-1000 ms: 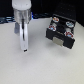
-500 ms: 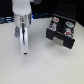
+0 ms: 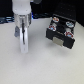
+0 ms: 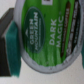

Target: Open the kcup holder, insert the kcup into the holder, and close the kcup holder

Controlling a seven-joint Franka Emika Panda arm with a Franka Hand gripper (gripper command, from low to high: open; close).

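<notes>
Hanging almost straight down over the pale bench [image 3: 45,70], the arm [image 3: 21,9] fills the upper part of the exterior view's left, its white wrist housing above and the long pale gripper [image 3: 23,44] reaching down from it, the tip low and close to the bench surface. The blur in that view is too heavy to make out the jaws or anything between them.

The wrist view settles it: the kcup [image 4: 47,34] sits right under the camera, its round pale-rimmed green foil top filling most of the picture, with white lettering reading GREEN MOUNTAIN and DARK MAGIC across a dark centre. A dark finger pad with a teal-green face [image 4: 11,42] presses against one side of the cup's rim, and a sliver of a second pad [image 4: 80,60] shows at the opposite edge, so the jaws are closed on the kcup, one on each side. Pale bench shows beyond the cup at the corners of that view.

Well apart from the arm, toward the exterior view's right, stands the kcup holder [image 3: 61,31], a black boxy unit set at an angle. Its tray is pulled out, and round slots are visible on top, several of them filled with cups showing pale and reddish lids. A pale handle [image 3: 60,42] sits on the front panel facing the camera
</notes>
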